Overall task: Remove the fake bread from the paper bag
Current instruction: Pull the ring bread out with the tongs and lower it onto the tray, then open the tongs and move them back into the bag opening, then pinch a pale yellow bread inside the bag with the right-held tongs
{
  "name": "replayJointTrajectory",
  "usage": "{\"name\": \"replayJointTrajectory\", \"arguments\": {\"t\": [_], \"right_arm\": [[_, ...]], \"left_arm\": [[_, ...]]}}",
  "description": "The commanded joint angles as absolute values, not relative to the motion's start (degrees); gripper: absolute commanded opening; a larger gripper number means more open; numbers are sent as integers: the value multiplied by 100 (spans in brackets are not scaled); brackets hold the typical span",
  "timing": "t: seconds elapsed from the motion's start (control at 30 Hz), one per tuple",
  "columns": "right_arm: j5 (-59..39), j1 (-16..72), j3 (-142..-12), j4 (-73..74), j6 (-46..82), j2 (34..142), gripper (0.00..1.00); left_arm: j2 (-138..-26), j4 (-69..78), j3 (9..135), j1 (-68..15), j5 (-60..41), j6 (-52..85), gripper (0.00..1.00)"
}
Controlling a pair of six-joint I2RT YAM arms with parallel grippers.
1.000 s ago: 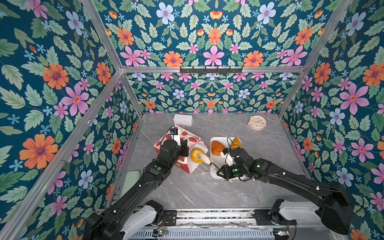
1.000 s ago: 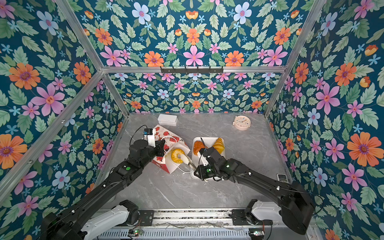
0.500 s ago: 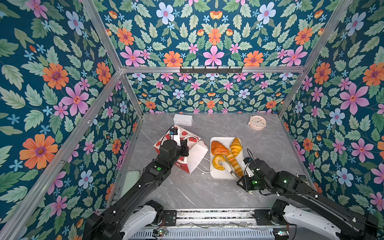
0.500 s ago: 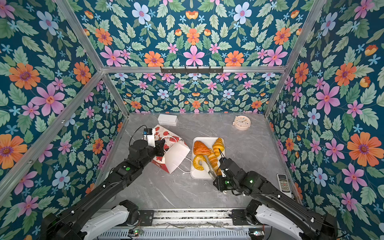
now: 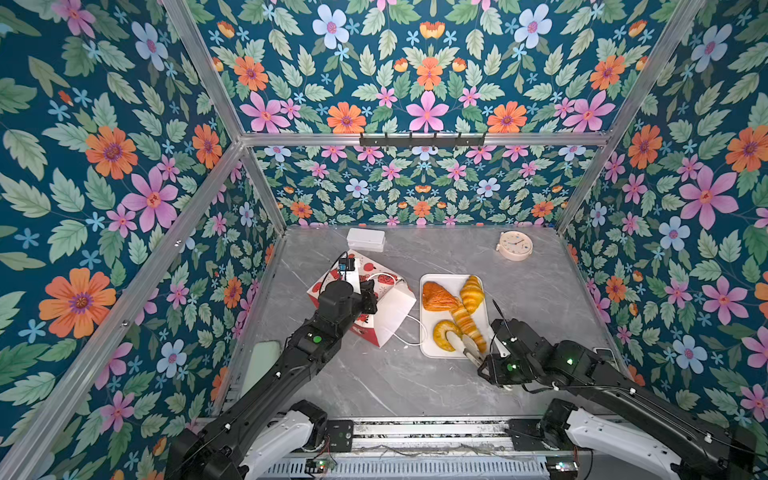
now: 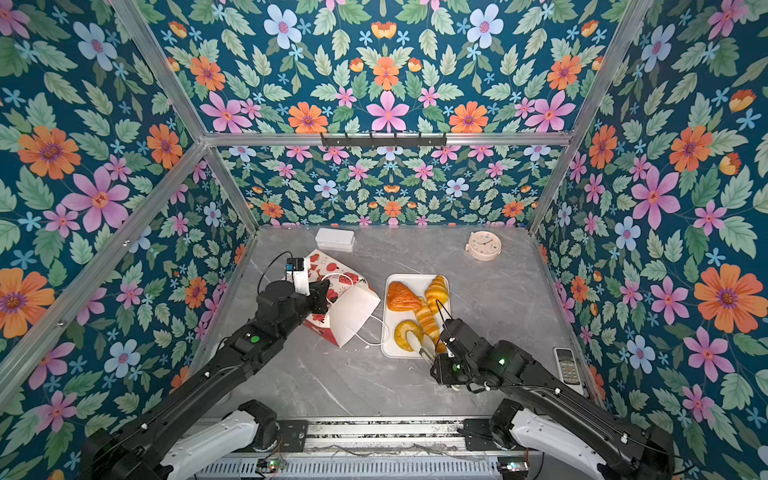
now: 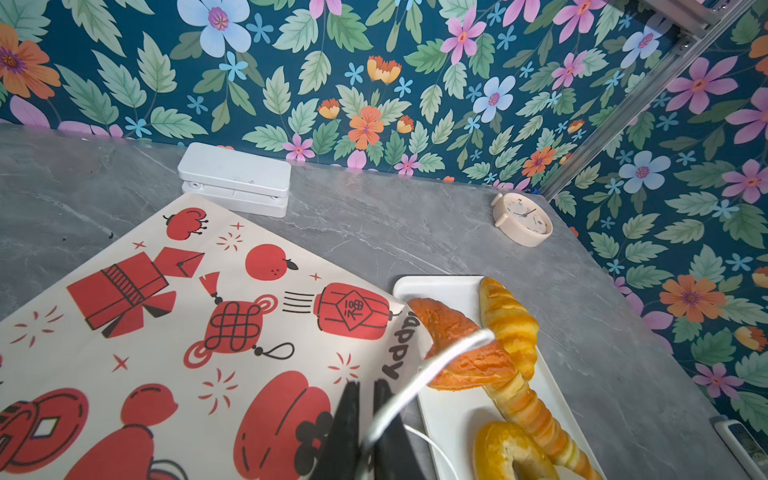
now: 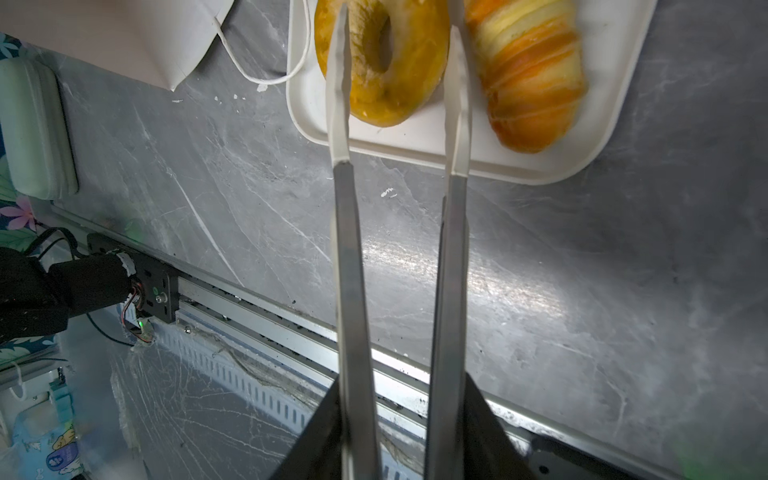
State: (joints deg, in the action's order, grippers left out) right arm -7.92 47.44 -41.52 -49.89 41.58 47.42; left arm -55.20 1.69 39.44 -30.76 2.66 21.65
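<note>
The red-and-white paper bag (image 5: 386, 307) lies on its side, left of the white tray (image 5: 432, 279). My left gripper (image 7: 365, 436) is shut on the bag's white cord handle (image 7: 436, 365). On the tray lies fake bread: a brown pastry (image 5: 436, 297), a croissant (image 5: 473, 293), a long striped loaf (image 5: 467, 326) and a ring doughnut (image 5: 444, 334). My right gripper (image 8: 399, 386), partly open, holds metal tongs (image 8: 349, 249). Their white tips stand spread on either side of the doughnut (image 8: 415, 75), which rests on the tray. What is inside the bag is hidden.
A white box (image 5: 365, 239) sits at the back, just behind the bag. A cream clock (image 5: 514, 245) stands back right. A remote (image 6: 566, 365) lies by the right wall and a pale green case (image 5: 262, 365) by the left wall. The metal rail (image 8: 291, 328) runs along the table's front edge.
The right arm carried the ring doughnut in the tongs from the bag's mouth to the tray. The tongs have now spread apart, and the doughnut lies on the tray. The left arm has not moved.
</note>
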Motion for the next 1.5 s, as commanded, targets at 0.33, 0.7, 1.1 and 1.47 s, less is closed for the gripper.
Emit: {"name": "replayJointTrajectory", "arguments": {"t": [0.33, 0.7, 1.1, 1.47], "right_arm": [[-518, 4764, -4884, -4740, 3724, 4528, 43], [-1604, 5303, -4989, -1770, 3589, 6804, 43], [-1784, 5042, -5802, -461, 3459, 9008, 45], [-2156, 4694, -6224, 13, 3543, 9954, 45]], "left_arm": [[-5511, 294, 3973, -3067, 255, 2156, 11], [-5585, 262, 4078, -3067, 257, 2123, 11], [-5615, 299, 4070, -3067, 173, 2147, 11], [-5599, 309, 4061, -3067, 166, 2147, 11]]}}
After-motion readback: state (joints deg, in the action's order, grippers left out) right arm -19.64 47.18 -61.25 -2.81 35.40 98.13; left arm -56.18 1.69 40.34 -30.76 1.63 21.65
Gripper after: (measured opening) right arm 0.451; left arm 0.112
